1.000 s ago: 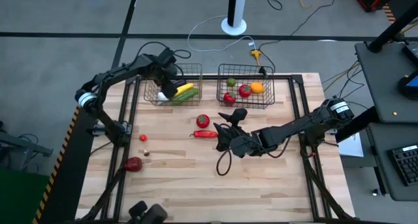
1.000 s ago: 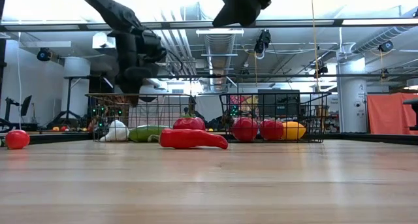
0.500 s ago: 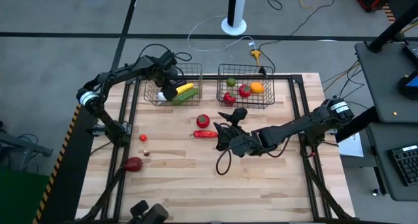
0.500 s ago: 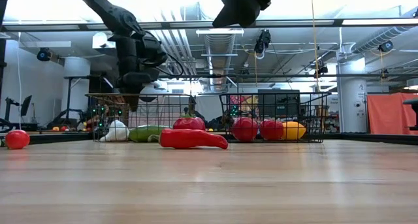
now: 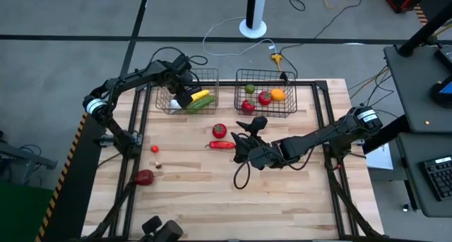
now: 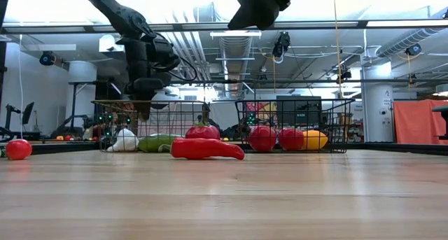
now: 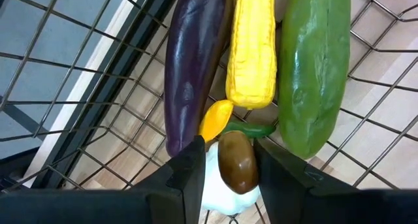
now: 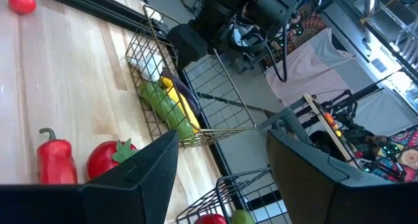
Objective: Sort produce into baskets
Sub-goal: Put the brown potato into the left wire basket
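Inside the copper basket [image 5: 206, 78]: small brown piece [image 7: 236, 162] between the left gripper [image 7: 228, 175] fingers, release apparently under way.
Fingers slightly spread beside it; eggplant [image 7: 191, 61], corn [image 7: 253, 44], cucumber [image 7: 315, 64] lie parallel toward 12 o'clock. Right gripper [image 5: 241, 149] waits parted mid-worktop, nearest the red pepper [image 5: 222, 145] at its 9 o'clock.

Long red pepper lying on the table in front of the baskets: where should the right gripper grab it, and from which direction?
Take the long red pepper across its thicker mid-body, coming straight down from above. It lies flat on the table, long axis running left-right, so set the fingers across that axis. The tomato sits close behind, so keep the far finger tight. Right gripper hovers alongside.
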Controlling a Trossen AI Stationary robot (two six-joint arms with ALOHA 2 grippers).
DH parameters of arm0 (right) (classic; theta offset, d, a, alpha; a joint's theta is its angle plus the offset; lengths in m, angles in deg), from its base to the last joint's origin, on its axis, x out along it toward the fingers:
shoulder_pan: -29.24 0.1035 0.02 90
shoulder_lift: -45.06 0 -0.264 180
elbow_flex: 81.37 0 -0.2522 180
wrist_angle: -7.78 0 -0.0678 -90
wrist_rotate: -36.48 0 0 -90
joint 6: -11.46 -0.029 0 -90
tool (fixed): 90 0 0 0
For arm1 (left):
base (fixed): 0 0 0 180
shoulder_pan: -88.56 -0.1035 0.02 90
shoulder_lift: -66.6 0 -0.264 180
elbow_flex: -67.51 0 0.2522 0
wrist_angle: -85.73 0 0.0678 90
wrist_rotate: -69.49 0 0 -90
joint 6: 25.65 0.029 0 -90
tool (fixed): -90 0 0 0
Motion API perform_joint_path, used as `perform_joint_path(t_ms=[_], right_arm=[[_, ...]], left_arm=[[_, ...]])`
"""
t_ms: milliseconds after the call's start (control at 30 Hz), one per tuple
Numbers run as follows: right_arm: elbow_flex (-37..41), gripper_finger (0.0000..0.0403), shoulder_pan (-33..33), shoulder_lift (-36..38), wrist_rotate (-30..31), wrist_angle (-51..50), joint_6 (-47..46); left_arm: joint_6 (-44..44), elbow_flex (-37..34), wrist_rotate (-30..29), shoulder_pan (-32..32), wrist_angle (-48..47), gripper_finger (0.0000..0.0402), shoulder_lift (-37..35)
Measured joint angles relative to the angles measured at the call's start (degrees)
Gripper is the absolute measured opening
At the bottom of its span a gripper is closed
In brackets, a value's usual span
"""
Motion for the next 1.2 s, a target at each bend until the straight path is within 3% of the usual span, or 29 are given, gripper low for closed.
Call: perform_joint_path(t_ms=[233,667,1200], right_arm=[[0.00,0.0224,0.00,0.00,0.02,-0.21,0.22],[0.00,0.0224,0.00,0.00,0.02,-0.21,0.22],[0.00,0.0224,0.00,0.00,0.04,-0.23,0.22]], left_arm=[[-0.46,0.00,0.00,0.01,0.01,0.0117,0.00],[-0.60,0.00,0.02,0.01,0.30,0.0174,-0.02],[-3.18,0.37,0.10,0.03,1.84,0.0192,-0.48]])
